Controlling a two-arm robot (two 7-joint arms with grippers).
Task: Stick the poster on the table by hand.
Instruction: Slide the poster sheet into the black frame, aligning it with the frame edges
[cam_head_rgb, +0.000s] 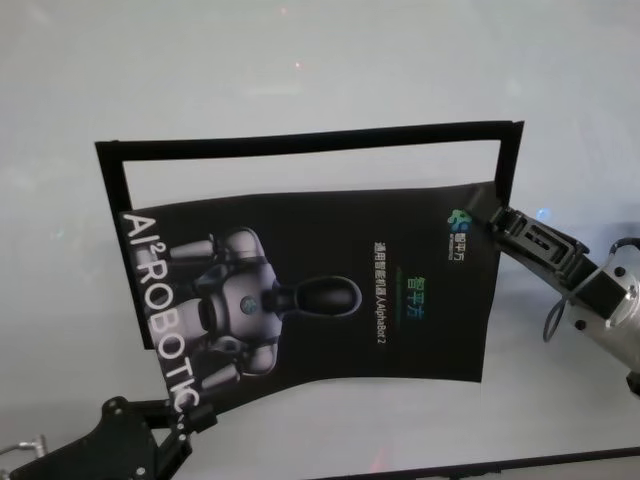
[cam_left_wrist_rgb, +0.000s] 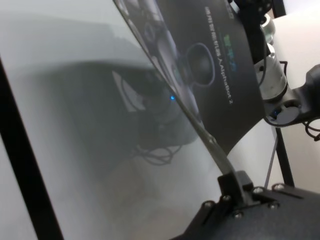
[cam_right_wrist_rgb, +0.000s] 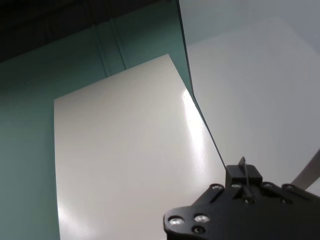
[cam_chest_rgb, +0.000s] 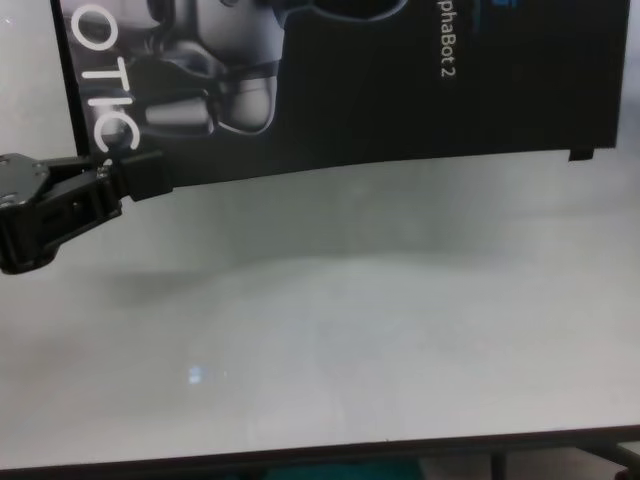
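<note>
The poster (cam_head_rgb: 330, 290) hangs in the air above the table (cam_head_rgb: 300, 60), stretched between the two arms and bowed slightly, its printed face turned toward the robot. It is a black glossy sheet with a grey-white robot picture, the white letters "AI² ROBOTIC" running down its left edge and the small line "AlphaBot 2" near the middle. Behind it on the white tabletop lies a black rectangular outline (cam_head_rgb: 300, 142), its far bar and two side bars showing past the sheet's upper edge.

The left gripper (cam_head_rgb: 190, 415) sits at the near left, its jaws closed tight on the poster's lower left corner, just by the last letters of "ROBOTIC"; the chest view shows the same pinch at the sheet's bottom edge. The right gripper (cam_head_rgb: 492, 218) reaches in from the right and is clamped on the upper right corner, beside the small coloured logo. From the right wrist, the sheet's pale back side fills most of the view, edge-on at the fingers (cam_right_wrist_rgb: 243, 176).
</note>
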